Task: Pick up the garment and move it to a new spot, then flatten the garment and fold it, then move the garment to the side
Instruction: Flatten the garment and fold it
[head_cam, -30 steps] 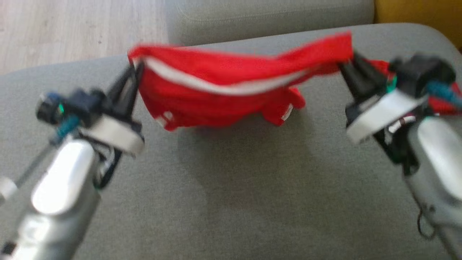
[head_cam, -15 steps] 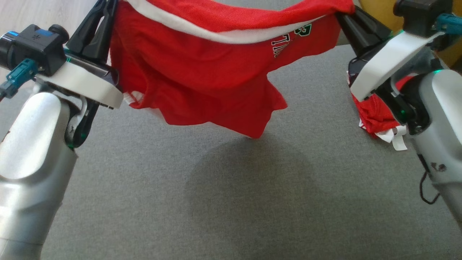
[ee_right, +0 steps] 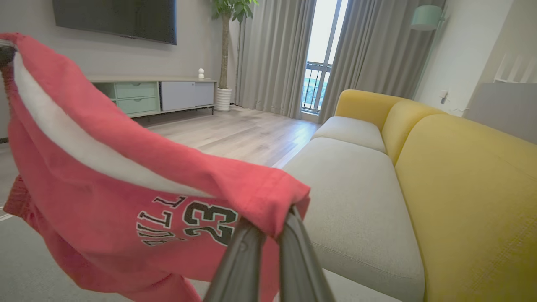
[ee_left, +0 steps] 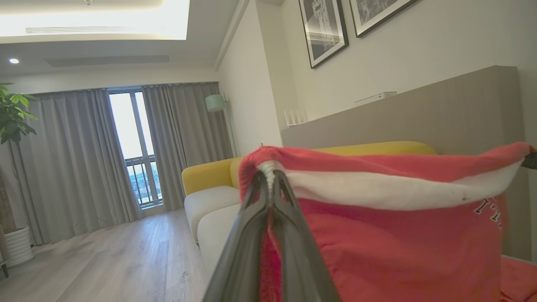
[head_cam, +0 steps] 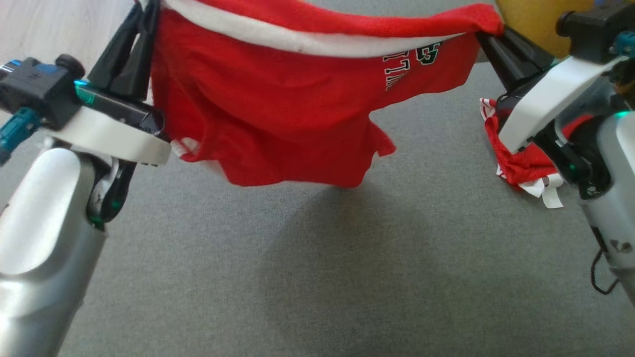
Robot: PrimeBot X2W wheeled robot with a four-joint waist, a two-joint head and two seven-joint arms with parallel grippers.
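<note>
Holds red garment point(head_cam: 278, 109) stretched above grey sofa seat point(head_cam: 347, 272), clamped at one end in left pincer point(ee_left: 268, 180), at other in right pincer point(head_cam: 488, 42).

Two red garments point(head_cam: 278, 109) point(head_cam: 518, 166), two grippers point(ee_left: 269, 178) point(ee_right: 277, 224)
</note>
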